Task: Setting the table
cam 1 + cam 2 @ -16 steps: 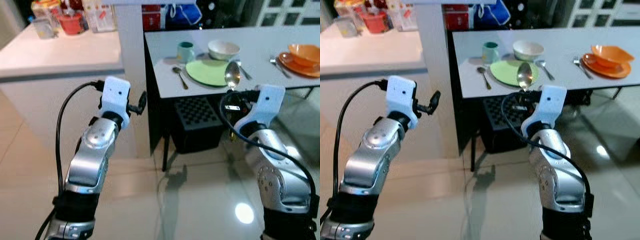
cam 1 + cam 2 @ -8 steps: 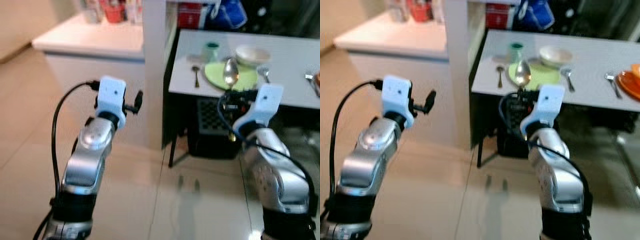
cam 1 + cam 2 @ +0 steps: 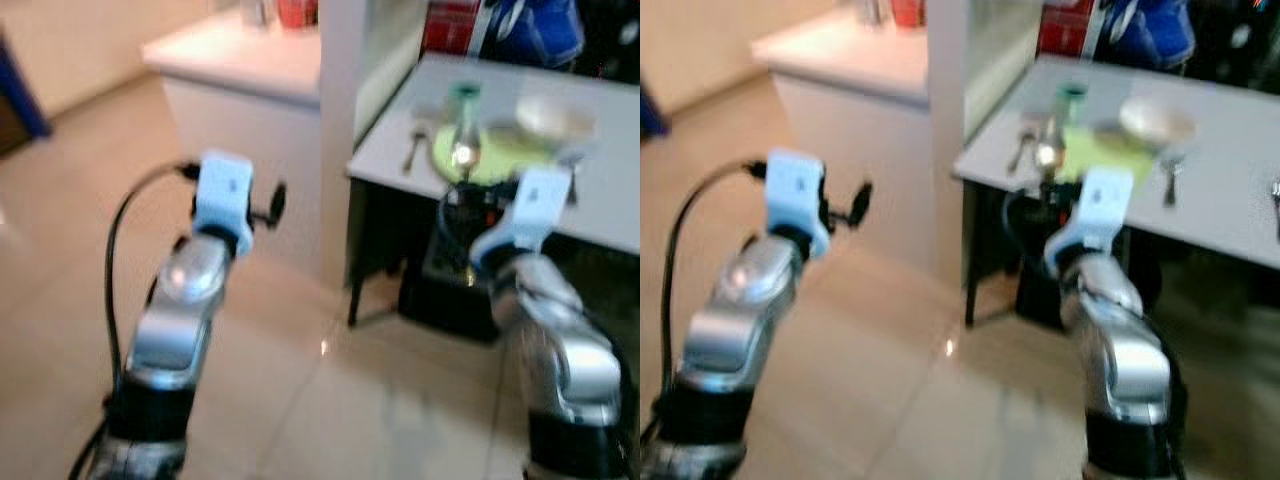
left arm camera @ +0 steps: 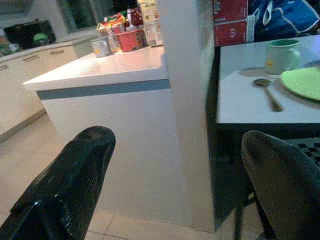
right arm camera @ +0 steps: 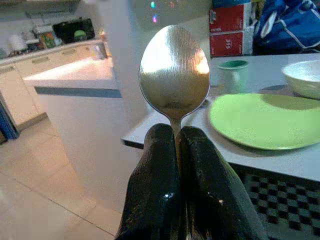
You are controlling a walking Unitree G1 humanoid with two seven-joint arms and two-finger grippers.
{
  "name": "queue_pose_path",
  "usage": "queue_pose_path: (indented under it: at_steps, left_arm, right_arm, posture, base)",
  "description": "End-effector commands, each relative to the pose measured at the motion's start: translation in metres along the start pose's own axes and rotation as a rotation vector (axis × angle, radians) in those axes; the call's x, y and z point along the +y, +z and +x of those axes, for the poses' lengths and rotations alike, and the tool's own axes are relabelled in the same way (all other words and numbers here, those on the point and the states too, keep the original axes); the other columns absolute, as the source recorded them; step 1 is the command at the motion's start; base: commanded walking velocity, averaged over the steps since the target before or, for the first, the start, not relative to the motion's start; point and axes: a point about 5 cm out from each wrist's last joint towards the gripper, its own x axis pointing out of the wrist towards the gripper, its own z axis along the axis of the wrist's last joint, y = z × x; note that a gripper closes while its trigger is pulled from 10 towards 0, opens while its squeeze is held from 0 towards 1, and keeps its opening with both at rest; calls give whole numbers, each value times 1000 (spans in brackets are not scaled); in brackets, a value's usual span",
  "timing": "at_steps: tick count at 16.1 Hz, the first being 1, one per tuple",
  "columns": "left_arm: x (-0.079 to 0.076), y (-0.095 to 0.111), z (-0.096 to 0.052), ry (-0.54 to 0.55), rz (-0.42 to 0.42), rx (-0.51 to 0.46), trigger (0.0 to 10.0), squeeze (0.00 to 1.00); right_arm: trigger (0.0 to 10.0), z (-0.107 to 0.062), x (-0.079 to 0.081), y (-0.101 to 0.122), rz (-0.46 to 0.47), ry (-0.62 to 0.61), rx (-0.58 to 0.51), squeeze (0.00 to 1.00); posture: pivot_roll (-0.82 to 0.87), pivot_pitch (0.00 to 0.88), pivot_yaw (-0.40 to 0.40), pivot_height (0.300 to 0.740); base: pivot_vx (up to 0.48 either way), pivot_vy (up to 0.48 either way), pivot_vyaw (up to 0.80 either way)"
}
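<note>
Both silver arms are bent and held up in front of the body. The left gripper (image 4: 175, 175) points forward with its two black fingers (image 4: 65, 185) wide apart and nothing between them. The right gripper (image 5: 178, 150) has its fingers pressed tight together, pinching the stem of a spoon (image 5: 174, 72) that stands upright.

1. White kitchen counter (image 4: 100, 70) with a grey-blue band under its top.
2. Red container (image 4: 131, 40) and cartons (image 4: 149, 20) at the counter's far end.
3. Red boxes (image 4: 230, 20) and blue bag (image 4: 285, 17) behind.
4. Black checkered crate (image 5: 285, 210) below.
5. Glossy beige tile floor (image 3: 300, 400).
</note>
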Motion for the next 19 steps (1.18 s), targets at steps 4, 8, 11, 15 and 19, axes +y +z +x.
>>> queue_pose_path:
  at_steps: [4,8,11,15,19]
  left_arm:
    - [-2,3,2,-7,9,-6,10000,0]
    - [-2,3,2,-11,11,-5,10000,0]
    - [-2,3,2,-12,9,-6,10000,0]
    - [-4,3,2,-16,13,-5,10000,0]
    - [-5,2,1,-16,15,-3,10000,0]
  right_arm:
    - [10000,1,-1,7,24,-17,-19,0]
    - [10000,1,-6,6,99,-41,-12,0]
    - [10000,1,-6,6,111,-44,-8,0]
    - [10000,0,-7,7,111,-47,-9,0]
    - [10000,0,-8,7,109,-49,-7,0]
  posture:
    - [-48,0,32,740]
    - [-49,0,34,740]
    - [-49,0,34,740]
    - [-54,0,34,740]
    - [-56,0,32,740]
  base:
    - [0,-474,600]
    - [0,-421,-480]
    - [0,-419,-800]
    - [0,-420,-800]
    - [0,-418,-800]
